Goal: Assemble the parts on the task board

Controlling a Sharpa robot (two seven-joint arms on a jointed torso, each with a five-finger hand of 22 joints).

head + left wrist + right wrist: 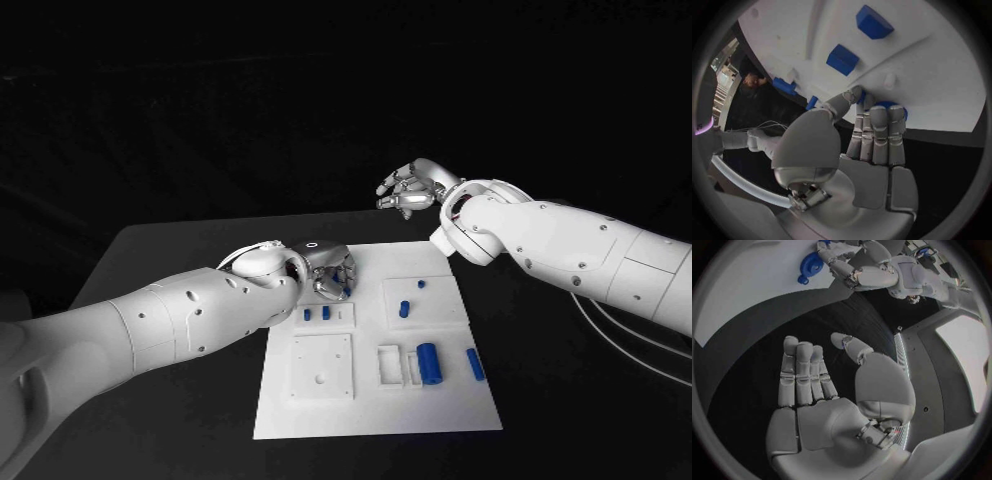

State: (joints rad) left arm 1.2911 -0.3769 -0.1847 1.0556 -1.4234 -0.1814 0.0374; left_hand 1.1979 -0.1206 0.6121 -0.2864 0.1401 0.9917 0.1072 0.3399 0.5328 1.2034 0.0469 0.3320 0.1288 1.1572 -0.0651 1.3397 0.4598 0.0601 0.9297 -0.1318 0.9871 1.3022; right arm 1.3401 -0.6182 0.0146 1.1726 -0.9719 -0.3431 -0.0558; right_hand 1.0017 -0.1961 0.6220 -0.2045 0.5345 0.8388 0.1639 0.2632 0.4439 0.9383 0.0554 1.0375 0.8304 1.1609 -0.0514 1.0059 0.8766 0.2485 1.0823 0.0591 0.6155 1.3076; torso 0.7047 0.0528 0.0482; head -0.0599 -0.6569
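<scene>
On the white board (378, 400), at its far-left corner, the left hand (320, 270) rests with its fingers curled down onto a blue part (891, 106); the left wrist view shows the fingertips (879, 107) bunched over that part, thumb alongside, so the hand appears to grip it, probably to seat it in or lift it from its place on the board. Beyond the board's far edge, the right hand (411, 188) hangs above the worktop (173, 250), its fingers loosely extended and apart with nothing in them; this position likely keeps it out of the left arm's working space. Near the board's left edge lie two small blue pegs (315, 313), and a further small part (405, 307) sits in the raised block to their right. Toward the board's near-right area stand a blue cylinder (428, 362) and a slimmer blue pin (475, 364), apparently waiting for assembly.
</scene>
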